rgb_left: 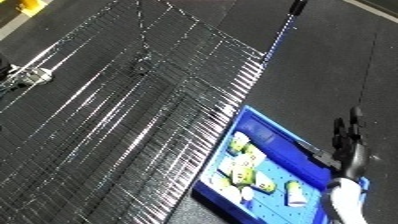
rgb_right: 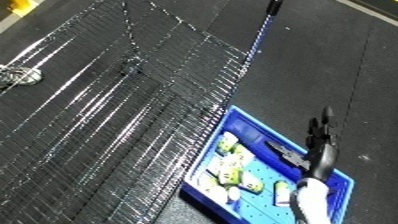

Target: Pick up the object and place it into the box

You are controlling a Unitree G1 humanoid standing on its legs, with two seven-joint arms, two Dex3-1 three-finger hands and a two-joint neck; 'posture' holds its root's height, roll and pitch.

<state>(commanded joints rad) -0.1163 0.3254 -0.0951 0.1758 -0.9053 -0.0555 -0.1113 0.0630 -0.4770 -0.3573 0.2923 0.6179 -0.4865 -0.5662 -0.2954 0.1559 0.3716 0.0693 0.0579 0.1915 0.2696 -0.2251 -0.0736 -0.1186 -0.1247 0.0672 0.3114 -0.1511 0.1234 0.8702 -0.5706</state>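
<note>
Seen at five o'clock: the right hand (rgb_left: 348, 134), black fingers straight and together, raised above the far rim of the blue bin (rgb_left: 266, 131), gripping nothing. Inside the bin, toward six o'clock, a heap of small yellow-green and white packets (rgb_left: 244, 165). Spread from the centre toward nine o'clock, a dark wire-mesh surface (rgb_left: 133, 110) catching streaks of light. Farther off at ten o'clock, behind the mesh and well apart from the bin, a small silvery object (rgb_left: 35, 75). Beyond, at one o'clock, dark floor (rgb_left: 329, 60).
</note>
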